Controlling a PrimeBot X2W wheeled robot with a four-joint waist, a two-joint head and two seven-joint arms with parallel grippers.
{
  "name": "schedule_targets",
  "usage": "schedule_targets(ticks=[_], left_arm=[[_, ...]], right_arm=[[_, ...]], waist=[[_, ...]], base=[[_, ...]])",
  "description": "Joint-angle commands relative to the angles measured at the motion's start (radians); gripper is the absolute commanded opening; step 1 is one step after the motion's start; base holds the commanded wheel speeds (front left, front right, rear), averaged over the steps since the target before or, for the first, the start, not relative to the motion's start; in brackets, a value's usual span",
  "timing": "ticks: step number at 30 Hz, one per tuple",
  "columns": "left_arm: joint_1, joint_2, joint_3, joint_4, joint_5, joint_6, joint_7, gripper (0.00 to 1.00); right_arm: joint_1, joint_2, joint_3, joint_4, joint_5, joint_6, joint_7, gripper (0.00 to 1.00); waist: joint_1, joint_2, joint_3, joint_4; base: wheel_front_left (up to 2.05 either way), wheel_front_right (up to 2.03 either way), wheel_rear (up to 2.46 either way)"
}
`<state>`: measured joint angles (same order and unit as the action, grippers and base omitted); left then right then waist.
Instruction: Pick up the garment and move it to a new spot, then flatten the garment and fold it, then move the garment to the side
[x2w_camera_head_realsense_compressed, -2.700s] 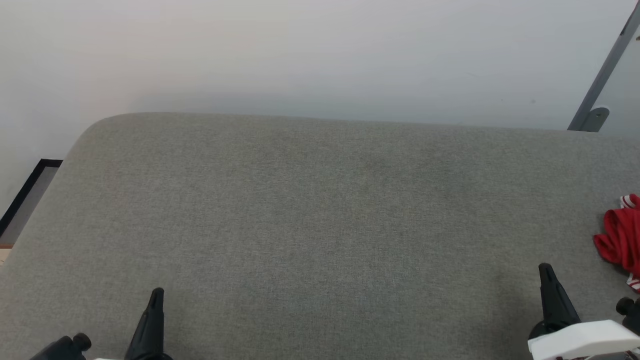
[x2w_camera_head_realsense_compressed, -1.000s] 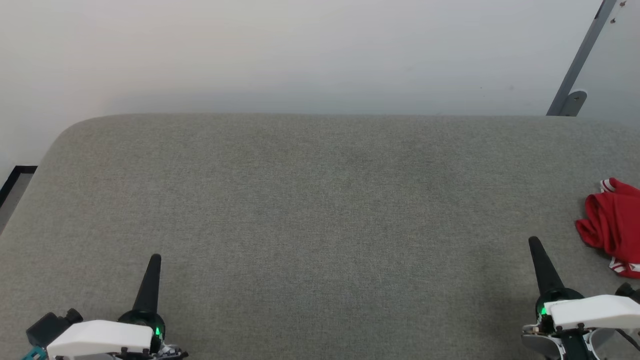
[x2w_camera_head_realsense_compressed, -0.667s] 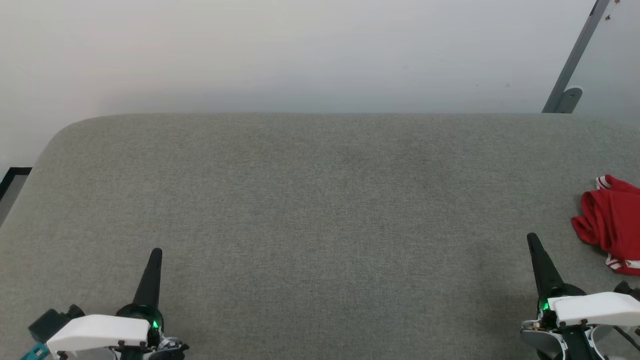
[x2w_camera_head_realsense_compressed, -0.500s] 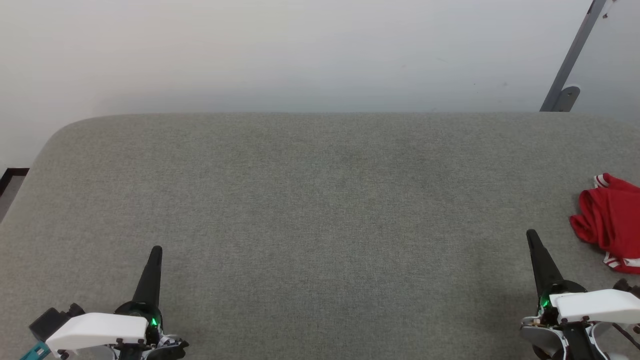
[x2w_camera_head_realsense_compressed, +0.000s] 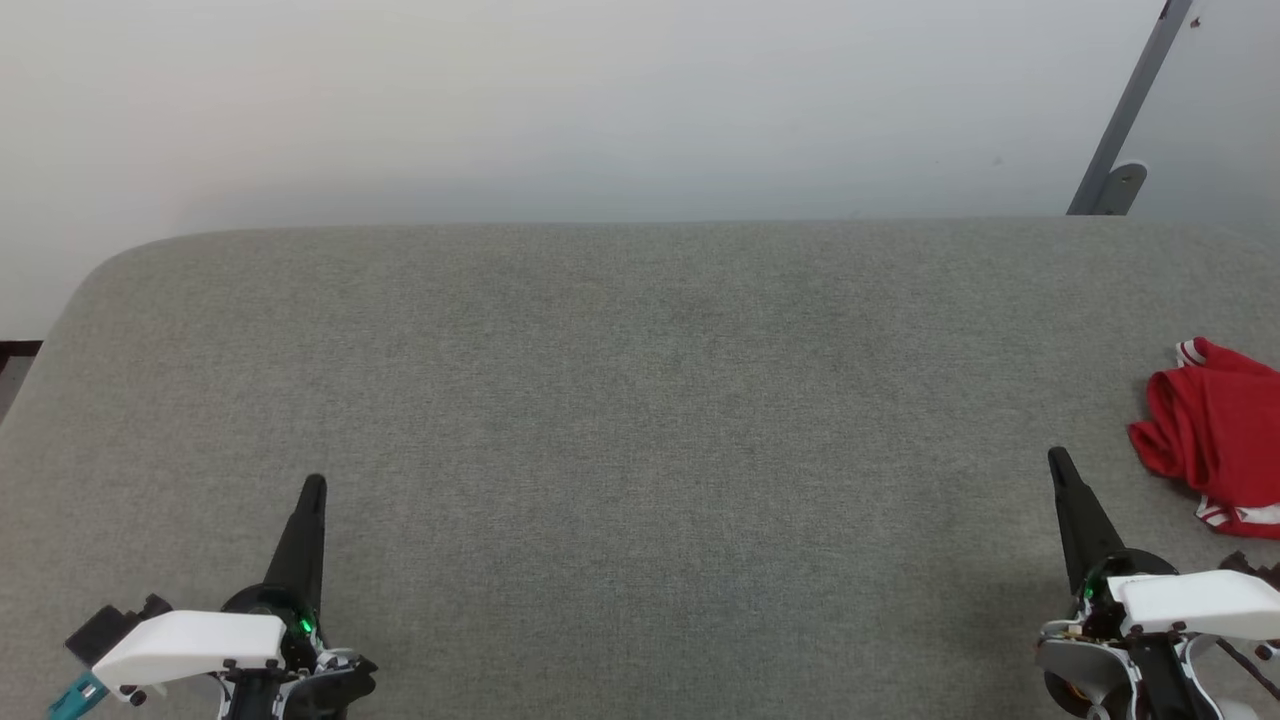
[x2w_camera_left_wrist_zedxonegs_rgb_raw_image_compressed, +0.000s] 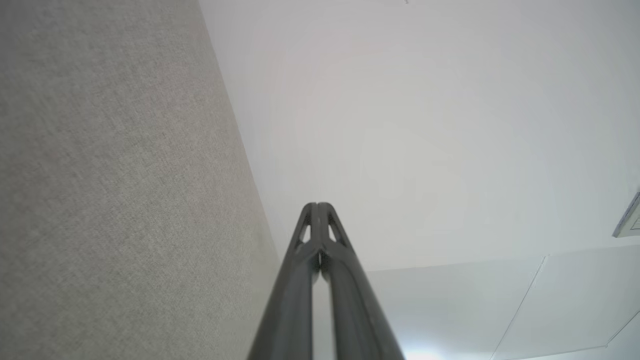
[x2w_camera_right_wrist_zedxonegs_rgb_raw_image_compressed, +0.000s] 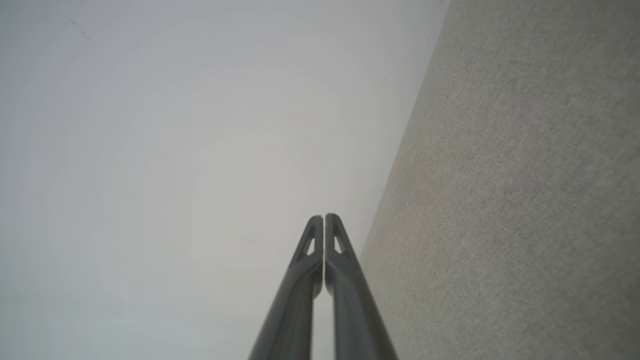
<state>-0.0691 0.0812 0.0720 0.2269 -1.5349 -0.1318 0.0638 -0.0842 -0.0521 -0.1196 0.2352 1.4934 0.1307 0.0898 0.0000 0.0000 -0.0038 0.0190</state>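
The surface (x2w_camera_head_realsense_compressed: 640, 400) is a wide pad covered in grey woven fabric. It has a straight far edge and a rounded corner far ahead and to the left of the left hand (x2w_camera_head_realsense_compressed: 314, 485). 1 thing lies on it: the garment (x2w_camera_head_realsense_compressed: 1215, 430), a crumpled red heap with red-white striped trim, near the right hand (x2w_camera_head_realsense_compressed: 1057, 462), to its right and slightly ahead, not touching it.

1. A plain indoor room, maybe a lab or test room; it cannot be told surely.
2. A wide grey fabric-covered surface (x2w_camera_head_realsense_compressed: 640, 420) stands against a bare white wall (x2w_camera_head_realsense_compressed: 600, 100).
3. A slanted grey metal bar (x2w_camera_head_realsense_compressed: 1130, 100) with a bracket stands behind.
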Motion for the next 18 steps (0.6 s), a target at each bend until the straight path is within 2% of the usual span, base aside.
schedule_targets(ticks=[1, 18], left_arm=[[-0.019, -0.001, 0.008, 0.002, -0.012, 0.002, 0.007, 0.0], [-0.047, -0.019, 0.026, 0.02, -0.096, 0.002, 0.038, 0.0]], right_arm=[[-0.014, 0.001, 0.004, 0.002, 0.019, 0.0, 0.009, 0.0], [-0.03, 0.003, 0.007, 0.012, 0.123, 0.0, 0.027, 0.0]], waist=[[0.0, 0.0, 0.001, -0.001], [0.0, 0.0, 0.007, -0.019]], base=[[0.0, 0.0, 0.0], [0.0, 0.0, 0.0]])
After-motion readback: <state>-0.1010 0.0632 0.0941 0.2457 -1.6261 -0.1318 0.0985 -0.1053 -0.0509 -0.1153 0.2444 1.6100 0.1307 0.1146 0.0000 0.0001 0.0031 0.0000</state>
